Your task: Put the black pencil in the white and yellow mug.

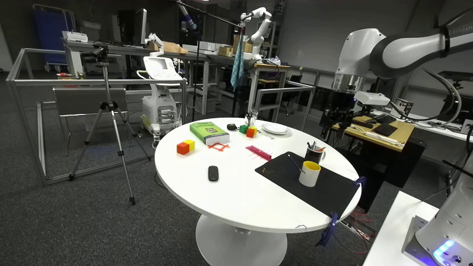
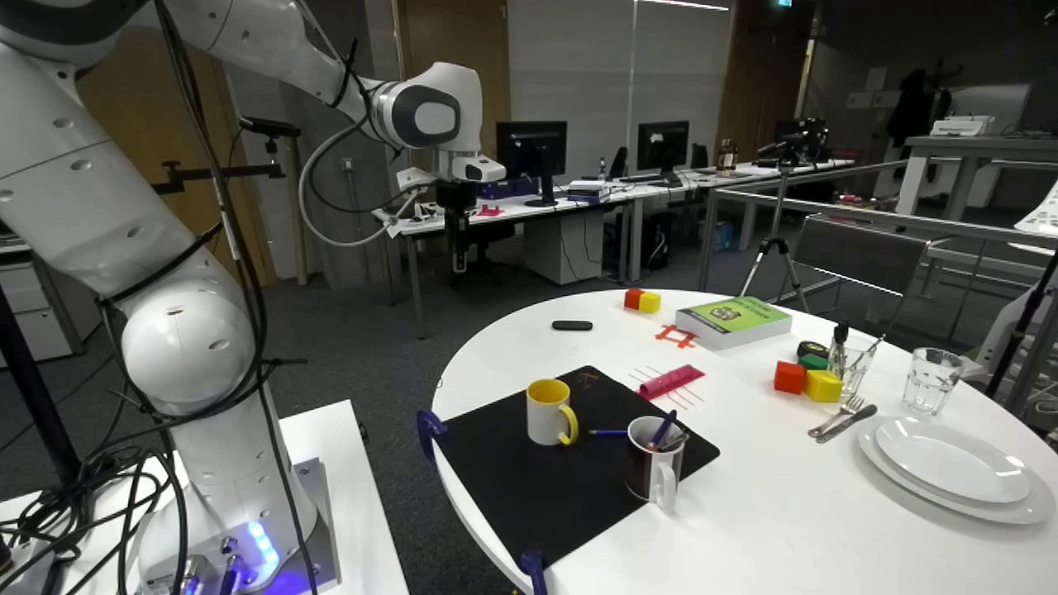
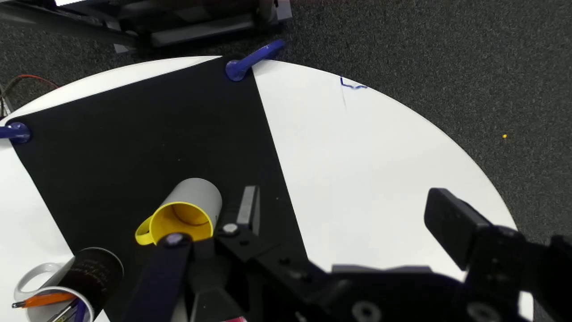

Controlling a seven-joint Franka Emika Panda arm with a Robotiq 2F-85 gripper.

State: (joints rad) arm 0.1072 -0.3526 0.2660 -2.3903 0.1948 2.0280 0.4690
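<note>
The white and yellow mug (image 1: 309, 176) stands upright on the black mat, white outside with a yellow inside and yellow handle (image 2: 549, 417). It also shows in the wrist view (image 3: 196, 199), partly behind a gripper finger. The thin dark pencil (image 1: 294, 162) lies on the mat beside the mug; it looks dark blue in an exterior view (image 2: 609, 432). The pencil is hidden in the wrist view. My gripper (image 3: 344, 197) is open, with nothing between its fingers. It hangs high above the table's edge, apart from mug and pencil, in both exterior views (image 1: 335, 127) (image 2: 459, 256).
A dark mug with pens (image 1: 314, 153) stands close to the yellow mug on the black mat (image 2: 529, 479). Blue clamps (image 3: 250, 60) hold the mat at the table edge. A pink piece (image 2: 669, 380), black block (image 1: 213, 173), book (image 1: 209, 133), cubes and plates (image 2: 950, 459) lie further off.
</note>
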